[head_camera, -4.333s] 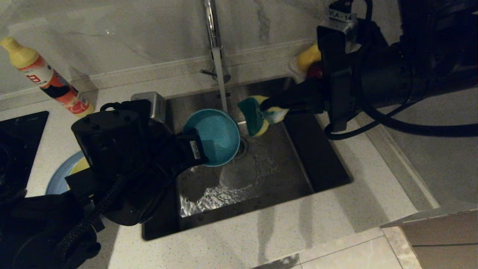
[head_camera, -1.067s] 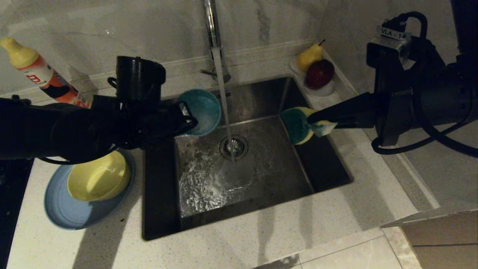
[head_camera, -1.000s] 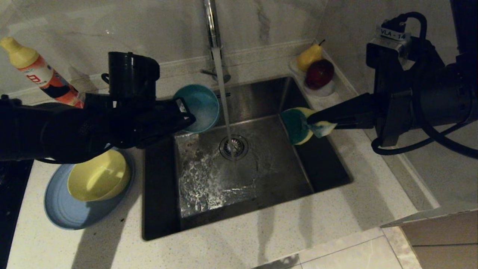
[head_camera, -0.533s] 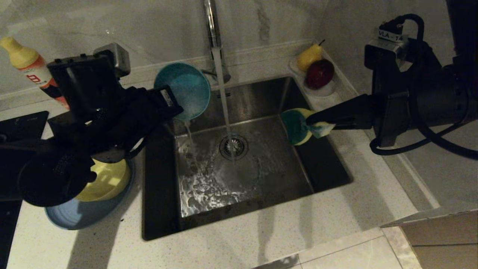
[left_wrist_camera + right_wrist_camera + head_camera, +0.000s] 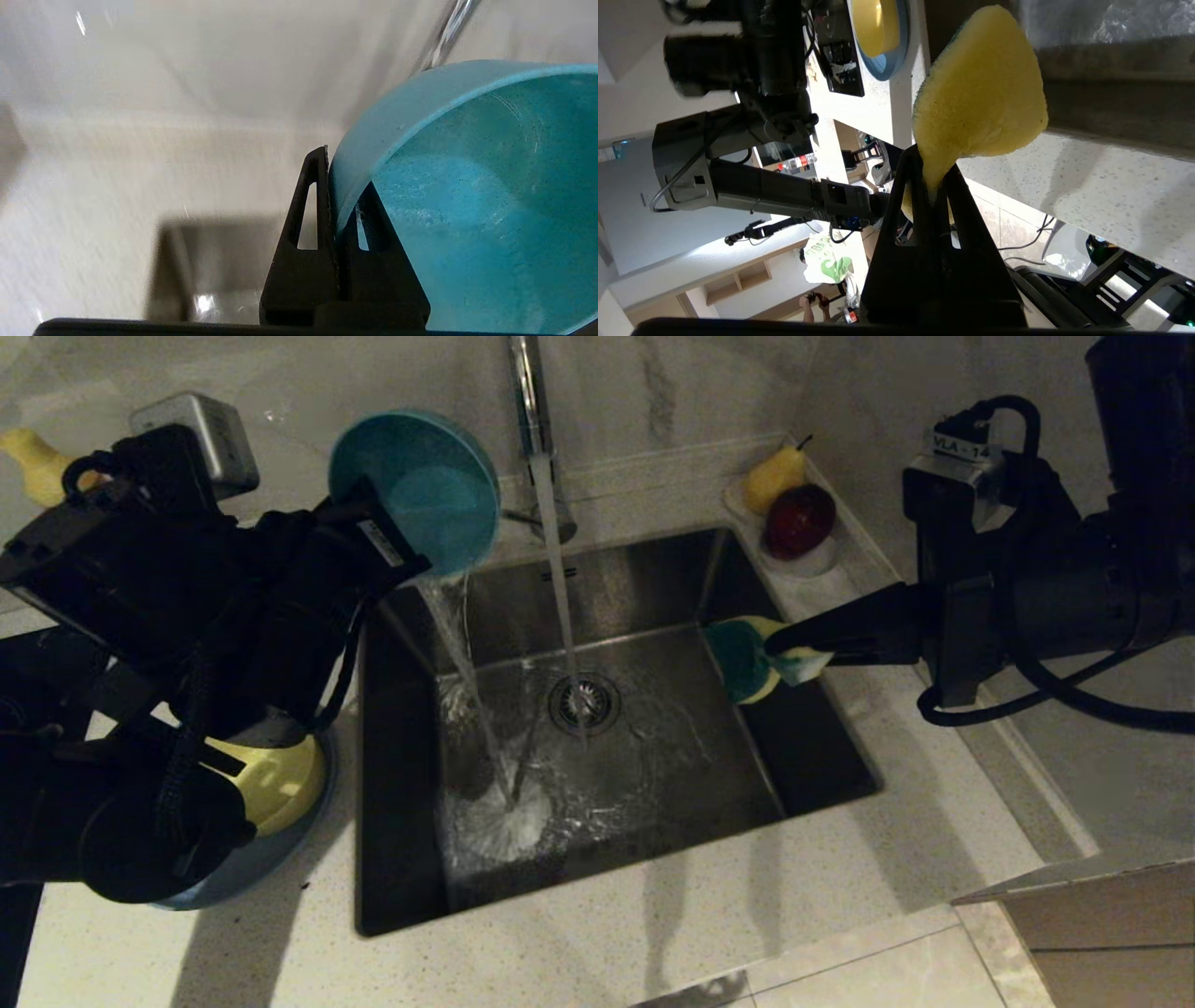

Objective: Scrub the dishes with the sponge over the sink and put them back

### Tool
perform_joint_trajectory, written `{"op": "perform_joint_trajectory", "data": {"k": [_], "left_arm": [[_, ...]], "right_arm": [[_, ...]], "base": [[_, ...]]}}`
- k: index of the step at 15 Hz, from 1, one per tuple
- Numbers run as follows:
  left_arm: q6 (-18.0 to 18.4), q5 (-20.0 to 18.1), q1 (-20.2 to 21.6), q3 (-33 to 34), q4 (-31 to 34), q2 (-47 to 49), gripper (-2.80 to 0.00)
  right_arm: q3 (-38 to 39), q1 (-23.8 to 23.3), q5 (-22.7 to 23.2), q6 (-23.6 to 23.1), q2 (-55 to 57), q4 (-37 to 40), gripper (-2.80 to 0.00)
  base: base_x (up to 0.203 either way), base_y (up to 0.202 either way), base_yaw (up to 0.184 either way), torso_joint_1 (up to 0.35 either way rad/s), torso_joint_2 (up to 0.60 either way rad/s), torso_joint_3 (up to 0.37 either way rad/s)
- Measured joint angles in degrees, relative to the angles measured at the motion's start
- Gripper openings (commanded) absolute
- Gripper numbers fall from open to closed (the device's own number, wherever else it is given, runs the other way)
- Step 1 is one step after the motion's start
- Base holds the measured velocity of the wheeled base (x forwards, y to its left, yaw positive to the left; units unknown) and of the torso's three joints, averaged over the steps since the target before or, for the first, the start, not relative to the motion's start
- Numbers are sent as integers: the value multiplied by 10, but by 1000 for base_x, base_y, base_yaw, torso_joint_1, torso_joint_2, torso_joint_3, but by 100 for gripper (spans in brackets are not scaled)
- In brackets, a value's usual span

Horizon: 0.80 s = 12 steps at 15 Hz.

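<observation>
At the tabletop's left edge the plate [image 5: 252, 868] lies with the yellow bowl [image 5: 275, 779] in it, both half hidden under the left arm. Above the sink's [image 5: 840, 747] back-left corner the left hand [image 5: 392, 546] is clamped on the teal bowl's [image 5: 415, 490] rim, tipping it so water pours out into the basin. The tap [image 5: 527, 392] runs onto the drain [image 5: 583, 702]. At the sink's right edge the right hand [image 5: 780, 644] hangs, pinched tight on one end of the sponge [image 5: 752, 658]. I'd say the teal bowl is being emptied after rinsing; next it needs levelling and carrying back to the stack on the left.
</observation>
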Motion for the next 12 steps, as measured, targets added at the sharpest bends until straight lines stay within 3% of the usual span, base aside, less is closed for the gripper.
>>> {"op": "perform_joint_trajectory", "data": {"k": [8,12], "left_arm": [[44,-2,-1,20,-86,8,-280],[41,1,-1,21,-58,6,-280]], "right_arm": [[10,-11,6,1,0,-24,-280],[10,-11,7,2,-5,-23,-280]], "base": [[0,0,0,0,0,0],[0,0,0,0,0,0]]}}
